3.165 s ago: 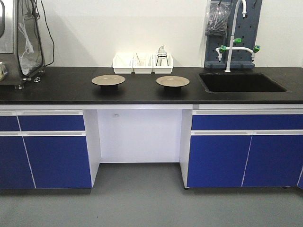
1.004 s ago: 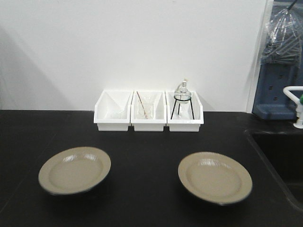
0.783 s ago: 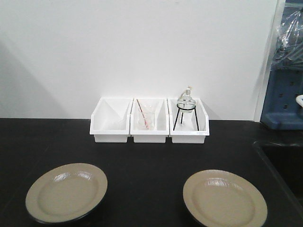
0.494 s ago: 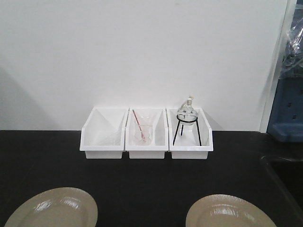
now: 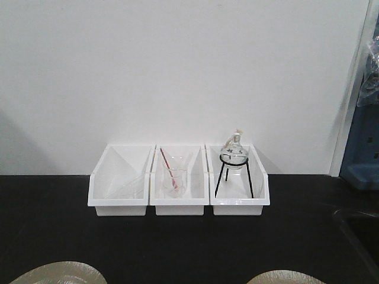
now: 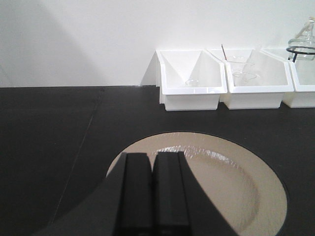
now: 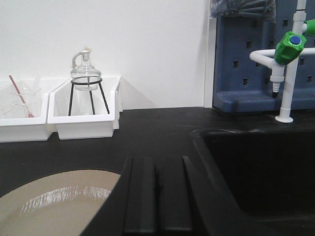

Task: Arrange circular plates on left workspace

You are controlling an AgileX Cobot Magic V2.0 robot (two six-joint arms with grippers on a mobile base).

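Over the last few seconds the front view has closed in on the bench. The white bins now sit mid-frame, and the two plates have slipped to the bottom edge, so only the far rims of the left plate and right plate show. The approach looks finished, and neither plate is lifted yet; both rest on the black bench top. The left gripper hovers low over its plate's near rim, fingers pressed together on nothing. The right gripper, likewise closed and empty, hangs at the right plate's near right edge, between it and the sink basin.
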